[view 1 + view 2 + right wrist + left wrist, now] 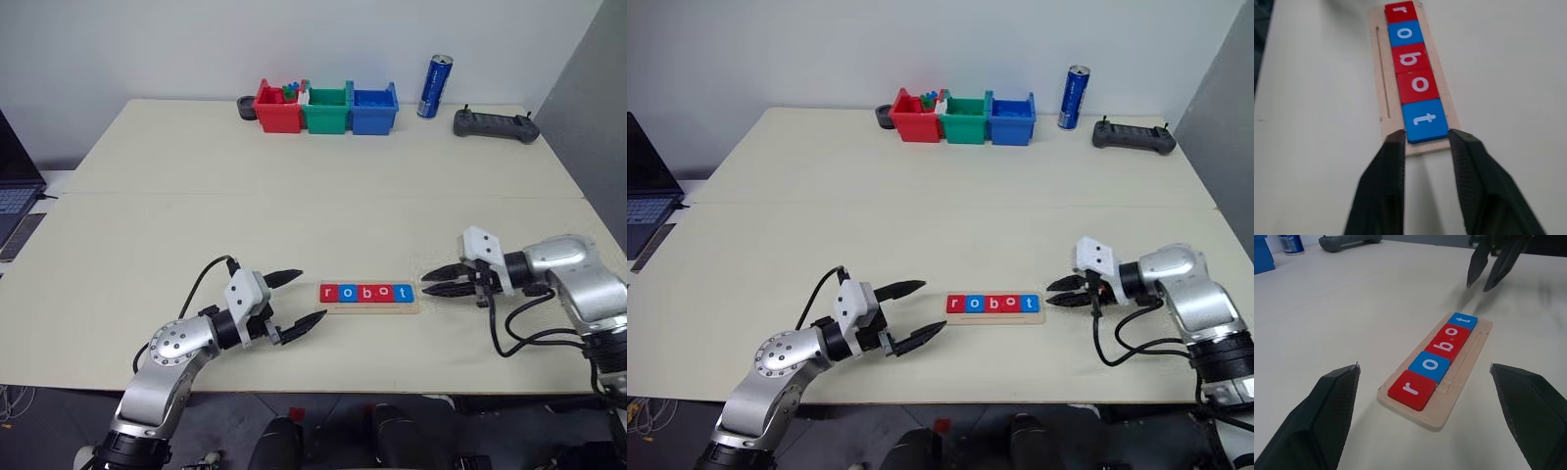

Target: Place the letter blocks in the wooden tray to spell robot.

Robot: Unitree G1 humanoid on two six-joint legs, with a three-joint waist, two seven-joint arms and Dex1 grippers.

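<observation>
We see a matte cream table (294,215) against a white wall. The grooved wooden tray (370,306) holds five glossy square letter blocks (365,292) spelling robot. Left gripper (296,302) gapes wide, empty; right gripper (433,281) is parted, holding nothing, just beside the tray's t end.

Your right gripper (1426,139) hangs with its black fingers (1383,188) parted, tips just short of the blue t block (1423,120). Ahead, the letter blocks (1410,61) run red r, blue o, red b, red o along the wooden tray (1380,73).
</observation>
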